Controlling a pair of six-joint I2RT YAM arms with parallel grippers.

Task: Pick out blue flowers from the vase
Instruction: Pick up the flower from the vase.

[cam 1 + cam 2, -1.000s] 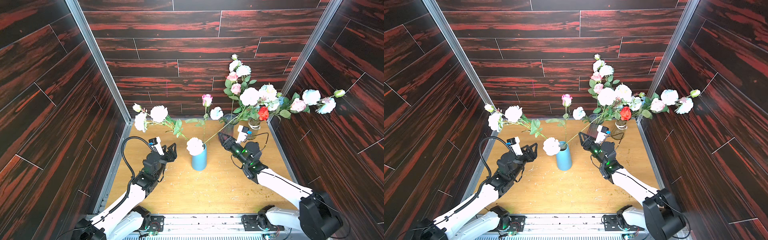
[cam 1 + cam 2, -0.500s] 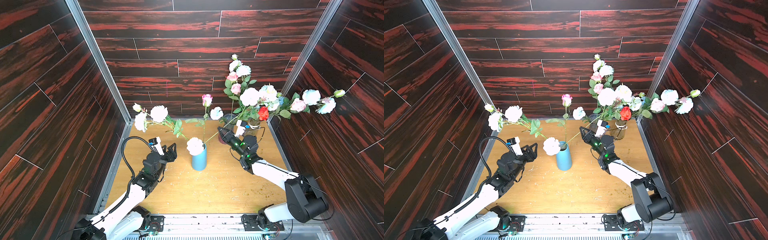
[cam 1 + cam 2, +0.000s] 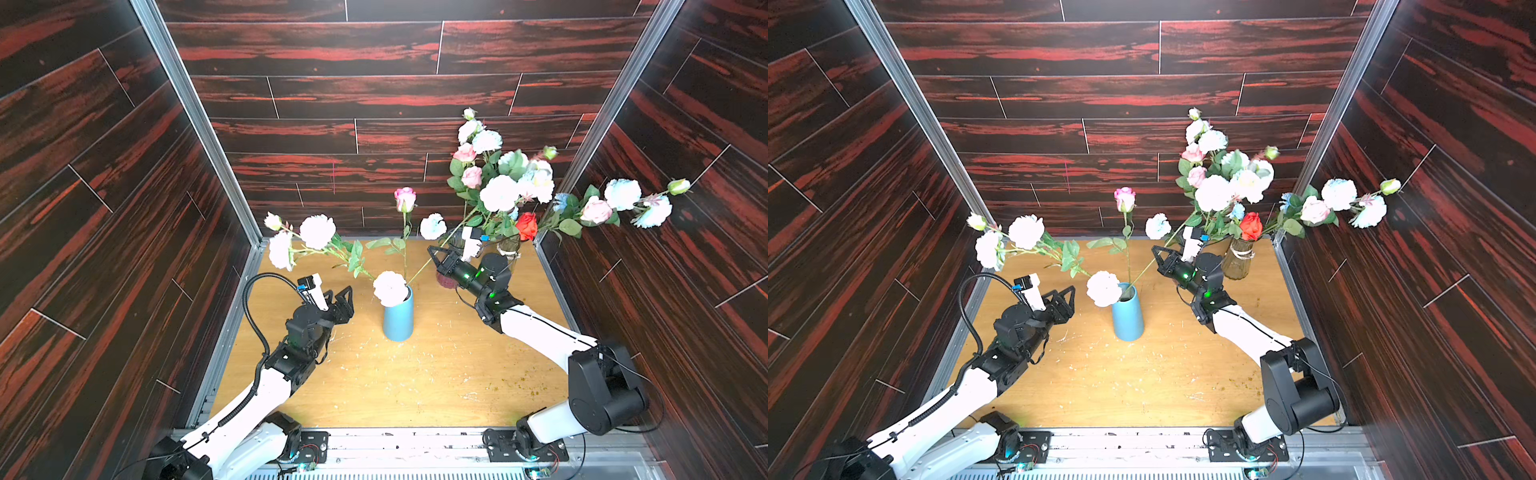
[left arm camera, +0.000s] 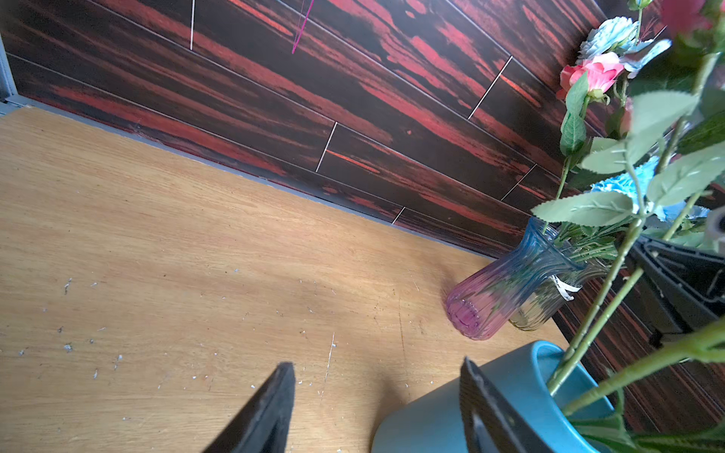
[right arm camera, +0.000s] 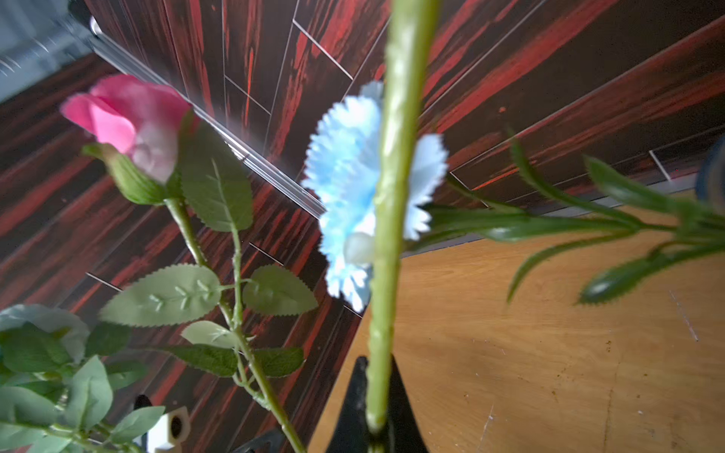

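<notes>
A blue vase [image 3: 398, 320] [image 3: 1128, 318] stands mid-table. It holds pale flowers, a pink rose [image 3: 405, 199] and a long green stem [image 3: 424, 266] leaning back-right. My right gripper [image 3: 433, 250] [image 5: 377, 364] is shut on that stem [image 5: 392, 196]; I cannot tell which head it carries. A blue flower [image 3: 432, 226] [image 5: 345, 188] hangs just behind the held stem. More blue flowers [image 3: 622, 193] spread at the right wall. My left gripper [image 3: 343, 297] [image 4: 376, 364] stands open and empty, left of the vase [image 4: 451, 415].
A purple-to-blue glass vase [image 4: 510, 294] and a clear glass vase [image 3: 1237, 259] with a mixed bouquet and a red rose [image 3: 527, 224] stand at the back right, behind my right arm. Dark wood-look walls close in on three sides.
My right gripper has slid a little towards the back along the leaning stem and shut on it. The left arm has not moved.
</notes>
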